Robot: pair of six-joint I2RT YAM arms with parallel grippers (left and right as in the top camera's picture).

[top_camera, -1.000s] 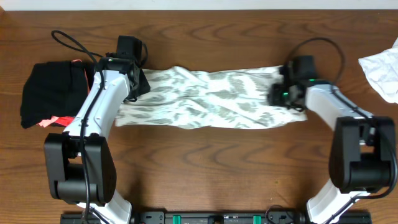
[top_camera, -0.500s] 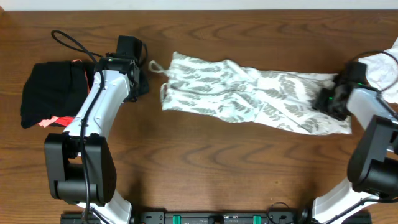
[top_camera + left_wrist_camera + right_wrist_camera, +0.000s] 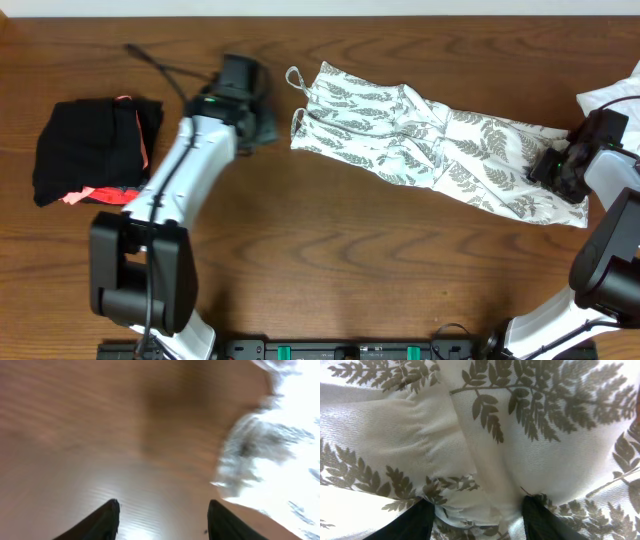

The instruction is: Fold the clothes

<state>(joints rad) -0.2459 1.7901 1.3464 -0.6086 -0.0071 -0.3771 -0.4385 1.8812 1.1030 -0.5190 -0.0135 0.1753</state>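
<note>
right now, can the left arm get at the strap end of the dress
Probably yes. The left gripper hangs open beside the dress, with only bare table between it and the shoulder straps; nothing blocks the way.

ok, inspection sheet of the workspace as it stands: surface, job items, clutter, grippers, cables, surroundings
Surface: wooden table, dark grain.
Job's things: fern-print dress, rumpled, lying slanted, not folded; shoulder straps at its left end.
Clutter: black bundle with pink trim, far left; white cloth, at the right edge.
Grippers: left gripper open over bare wood near the straps; right gripper on the dress's right end, fabric bunched between its fingers, grip unclear.
Cables: black cable behind the left arm, off the dress.
Surroundings: nothing seen.
</note>
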